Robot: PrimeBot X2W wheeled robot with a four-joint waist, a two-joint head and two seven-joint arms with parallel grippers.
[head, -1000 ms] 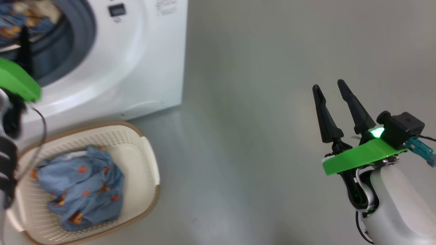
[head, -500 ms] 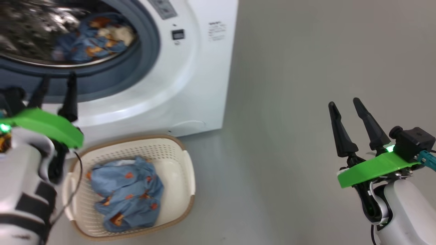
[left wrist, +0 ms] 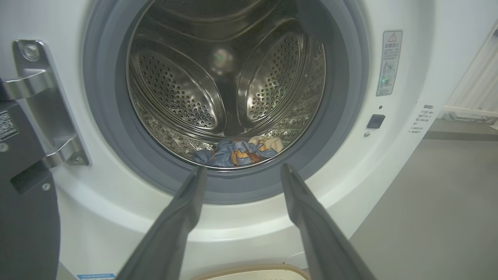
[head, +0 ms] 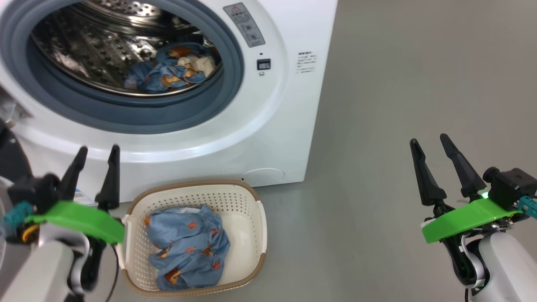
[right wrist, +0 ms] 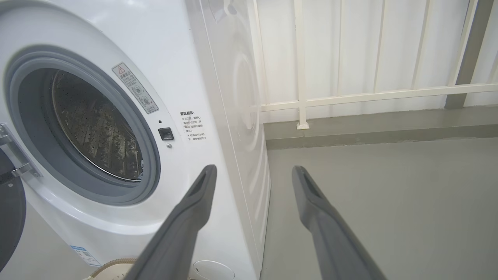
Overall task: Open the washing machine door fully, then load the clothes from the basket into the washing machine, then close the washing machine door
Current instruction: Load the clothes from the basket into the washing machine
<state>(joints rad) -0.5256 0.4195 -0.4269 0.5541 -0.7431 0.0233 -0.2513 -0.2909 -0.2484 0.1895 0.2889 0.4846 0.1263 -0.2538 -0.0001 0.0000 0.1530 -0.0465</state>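
The left gripper (head: 98, 147) has its jaws spread wide with nothing between them. A second ago one of its fingers reached up across the blue-grey rubber seal (head: 138, 117). Now its tips show in front of the white face of the washing machine (head: 272, 126) below the seal. The head camera has also swung since then, so most of the round opening is now in sight instead of only a corner of it.

In the left wrist view the steel drum (left wrist: 218, 77) lies straight ahead of the jaws. A blue and orange garment (left wrist: 237, 149) sits at the drum's bottom lip, just beyond and between the fingertips. The washing machine door (left wrist: 23, 225) hangs open to the left of the jaws on its metal hinge (left wrist: 42, 101).

The basket (head: 251, 201) sits on the grey floor (head: 398, 84) just right of the left jaws, against the machine's foot. The bundle of clothes (head: 188, 247) in it lies as it did before.

The right gripper (head: 428, 139) is well off to the right over bare floor. Its jaws are as wide and as empty as a second ago. Ahead of them is the machine's front right corner, with a white railing (right wrist: 350, 93) beyond.
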